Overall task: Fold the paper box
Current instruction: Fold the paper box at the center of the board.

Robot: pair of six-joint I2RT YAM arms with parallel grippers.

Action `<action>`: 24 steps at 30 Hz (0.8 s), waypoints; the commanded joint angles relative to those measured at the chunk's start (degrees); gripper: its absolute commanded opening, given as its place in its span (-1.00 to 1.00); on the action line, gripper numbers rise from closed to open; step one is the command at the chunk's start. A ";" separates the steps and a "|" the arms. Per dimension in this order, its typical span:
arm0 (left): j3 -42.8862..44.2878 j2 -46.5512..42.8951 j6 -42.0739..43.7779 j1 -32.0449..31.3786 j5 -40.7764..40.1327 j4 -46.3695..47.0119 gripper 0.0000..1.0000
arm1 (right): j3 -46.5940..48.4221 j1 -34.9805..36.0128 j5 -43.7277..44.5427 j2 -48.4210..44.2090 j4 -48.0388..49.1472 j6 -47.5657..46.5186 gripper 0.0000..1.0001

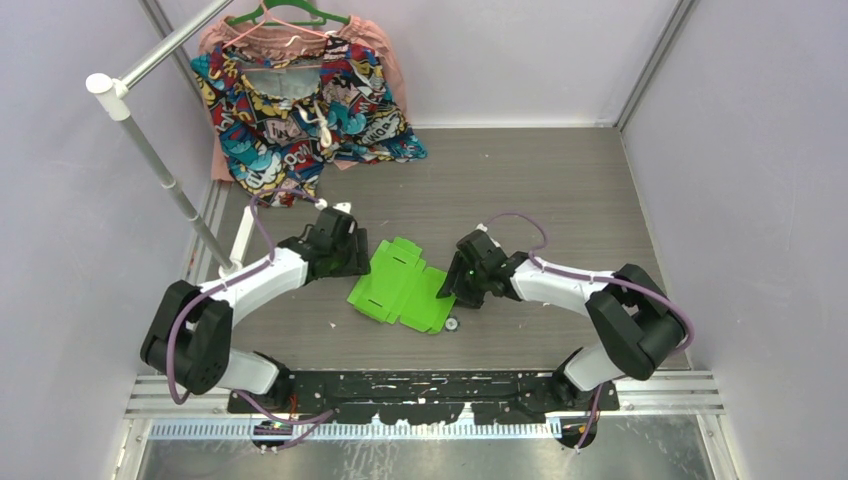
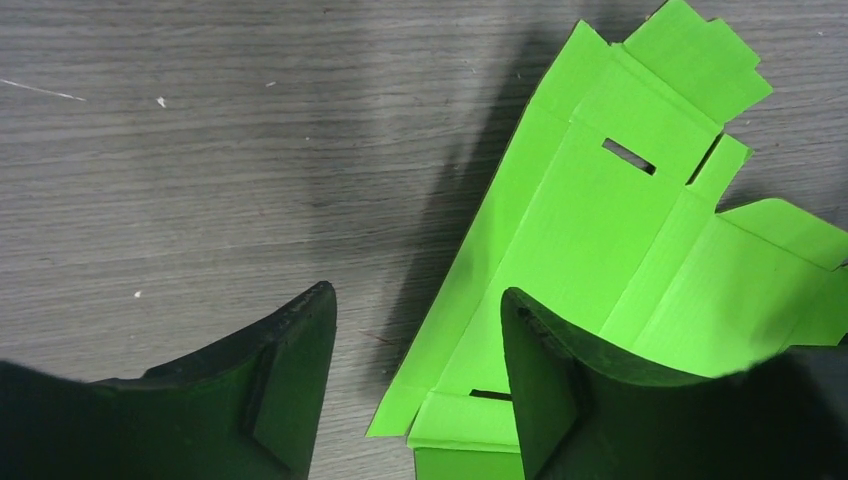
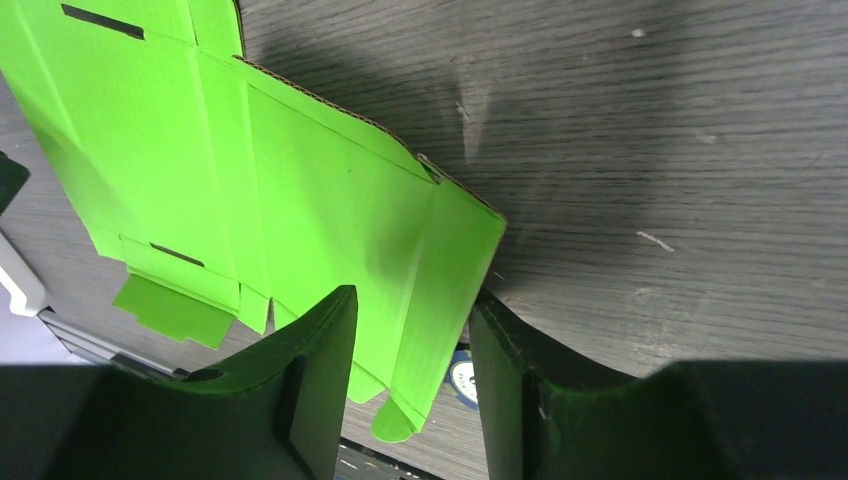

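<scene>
The paper box [image 1: 400, 285] is a lime-green die-cut card sheet with slots and tabs, lying mostly flat on the grey table between the two arms. My left gripper [image 1: 350, 255] sits at its left edge. In the left wrist view its jaws [image 2: 418, 300] stand apart, with the raised long edge flap of the card [image 2: 600, 230] between them. My right gripper [image 1: 455, 280] is at the sheet's right side. In the right wrist view its jaws [image 3: 412, 300] straddle a lifted side panel of the card [image 3: 300, 170], with gaps showing on both sides.
A colourful patterned garment [image 1: 300, 100] hangs on a pink hanger at the back left. A white rack pole [image 1: 165, 170] slants down beside the left arm. A small round disc [image 1: 452, 323] lies just under the sheet's near right corner. Walls close in both sides.
</scene>
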 commanded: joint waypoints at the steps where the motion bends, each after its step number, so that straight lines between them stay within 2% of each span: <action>1: -0.87 0.14 0.22 0.37 1.78 3.74 0.18 | 2.80 0.34 0.88 0.09 1.20 -0.54 0.00; 5: -1.86 0.22 0.41 0.37 2.12 4.33 0.02 | 3.34 0.33 1.01 0.19 0.78 -0.81 0.00; 9: -2.73 0.44 0.07 0.37 3.52 5.21 -0.13 | 4.08 0.33 1.30 0.26 0.07 -1.28 -0.20; 14: -3.33 0.36 -0.43 0.37 4.57 5.60 -0.16 | 5.57 0.31 2.44 0.40 -1.68 -2.50 -0.22; 16: -3.53 0.12 -0.64 0.34 4.60 5.84 -0.16 | 6.31 0.33 2.96 0.43 -2.68 -3.33 -0.30; 21: -3.86 -0.72 -1.48 0.39 7.19 6.16 -0.18 | 11.52 -0.07 7.72 1.56 -9.43 -9.41 -0.13; 24: -4.22 -1.47 -1.94 0.37 8.00 6.24 -0.19 | 14.83 -1.81 9.47 2.87 -13.48 -13.91 -0.10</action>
